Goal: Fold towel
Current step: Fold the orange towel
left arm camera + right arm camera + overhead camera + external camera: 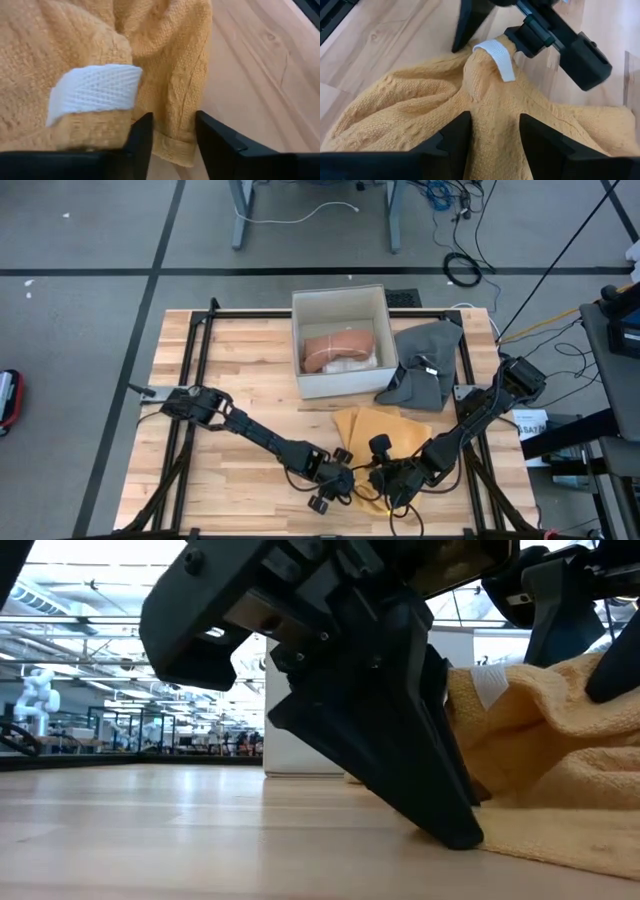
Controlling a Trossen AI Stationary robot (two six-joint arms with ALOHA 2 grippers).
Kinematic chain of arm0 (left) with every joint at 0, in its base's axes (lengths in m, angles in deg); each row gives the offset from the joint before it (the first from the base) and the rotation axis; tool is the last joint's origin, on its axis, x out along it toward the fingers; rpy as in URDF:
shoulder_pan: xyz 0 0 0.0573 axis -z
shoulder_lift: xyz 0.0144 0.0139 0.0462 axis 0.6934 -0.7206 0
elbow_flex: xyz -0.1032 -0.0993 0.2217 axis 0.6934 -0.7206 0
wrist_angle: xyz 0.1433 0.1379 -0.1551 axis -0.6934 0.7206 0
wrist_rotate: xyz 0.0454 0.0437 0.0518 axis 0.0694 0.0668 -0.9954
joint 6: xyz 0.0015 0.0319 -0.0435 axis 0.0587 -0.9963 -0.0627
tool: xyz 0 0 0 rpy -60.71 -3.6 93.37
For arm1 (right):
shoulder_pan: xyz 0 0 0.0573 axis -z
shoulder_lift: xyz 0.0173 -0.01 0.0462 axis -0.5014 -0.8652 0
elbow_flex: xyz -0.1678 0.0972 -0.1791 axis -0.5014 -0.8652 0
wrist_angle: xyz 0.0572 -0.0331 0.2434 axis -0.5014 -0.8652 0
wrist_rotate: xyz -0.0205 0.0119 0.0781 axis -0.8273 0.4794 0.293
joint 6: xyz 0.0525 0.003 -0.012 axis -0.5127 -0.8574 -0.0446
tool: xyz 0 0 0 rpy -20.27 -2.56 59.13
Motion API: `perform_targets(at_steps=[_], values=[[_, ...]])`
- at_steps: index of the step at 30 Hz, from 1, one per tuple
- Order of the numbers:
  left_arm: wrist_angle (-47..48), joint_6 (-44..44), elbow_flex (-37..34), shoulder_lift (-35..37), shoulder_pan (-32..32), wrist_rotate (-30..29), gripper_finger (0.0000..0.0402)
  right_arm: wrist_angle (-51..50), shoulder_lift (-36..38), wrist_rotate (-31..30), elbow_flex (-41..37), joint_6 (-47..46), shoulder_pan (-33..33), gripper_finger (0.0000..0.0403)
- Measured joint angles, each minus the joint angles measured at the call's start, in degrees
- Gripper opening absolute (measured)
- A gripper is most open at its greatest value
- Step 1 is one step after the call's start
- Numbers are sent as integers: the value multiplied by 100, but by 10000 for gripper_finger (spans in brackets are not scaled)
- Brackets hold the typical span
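Both hands worked the yellow towel (385,428) bunched at the near edge of the tabletop (240,370): left hand (172,137) had its fingers straddling a hemmed fold next to the white tag (92,92), nearly pinching it, while right hand (492,135) sat spread over a raised ridge of cloth, not gripping yet. Best to get both pinches firm on matching corners w/ one layer only, then lift evenly. White box (340,302) at the far side held a pinkish cloth (338,348); gray cloth (425,360) lay just beside it, outside.
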Motion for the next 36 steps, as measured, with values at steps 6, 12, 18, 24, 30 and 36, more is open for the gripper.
perform_targets(at_steps=[6,12,18,24,30,36], values=[[237,22,8,2,-76,-31,69,-5,0,0,0,146,22,157],[463,127,11,9,-73,-68,10,70,157,5,0,188,37,157],[491,174,7,9,-104,142,6,235,699,19,0,358,34,157],[531,592,-2,7,-155,795,4,432,1142,9,-2,714,33,157],[532,783,-9,6,-50,1030,7,1075,1294,7,0,1117,33,157],[321,1081,-17,1,5,906,15,1124,1311,6,0,1224,33,157]])
